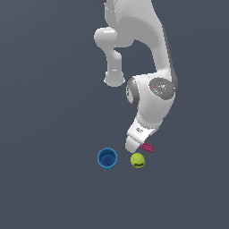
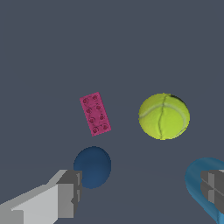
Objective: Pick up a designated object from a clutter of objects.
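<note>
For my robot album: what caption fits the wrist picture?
Open gripper hovering above pink brick, tennis ball, blue ball.

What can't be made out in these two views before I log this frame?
- Dark blue ball: absent from the exterior view, apparently behind the arm; seen only in the wrist view.
- Pink brick: partly covered by the arm in the exterior view, studs too small there.
- Blue cup: cut off by the wrist view's edge and by a finger.
- Gripper: fingers wide apart in the wrist view; fingertips hidden in the exterior view.
</note>
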